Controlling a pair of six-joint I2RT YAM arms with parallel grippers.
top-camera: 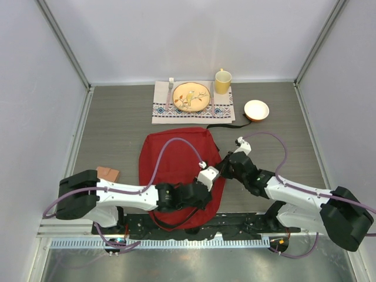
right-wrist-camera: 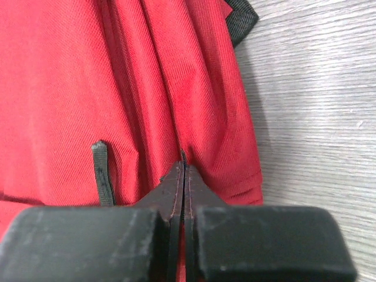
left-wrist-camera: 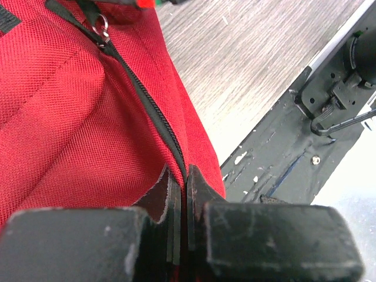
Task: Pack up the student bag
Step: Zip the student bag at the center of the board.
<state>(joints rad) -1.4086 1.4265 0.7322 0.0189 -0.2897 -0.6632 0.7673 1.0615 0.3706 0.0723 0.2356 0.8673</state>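
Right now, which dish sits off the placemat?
The white bowl, on the bare table right of the placemat; the plate and yellow mug stand on it.

Open table (top-camera: 305, 147) right of student bag (top-camera: 176, 155); block (top-camera: 108, 173) left

A grey wood-grain tabletop (top-camera: 111, 135) is enclosed on three sides by plain pale panels: a back wall (top-camera: 194, 35), a left wall (top-camera: 26, 100) and a right wall (top-camera: 349, 76). The corners are framed by metal posts (top-camera: 63, 44). Everything is lit evenly, and only soft shadows are cast.
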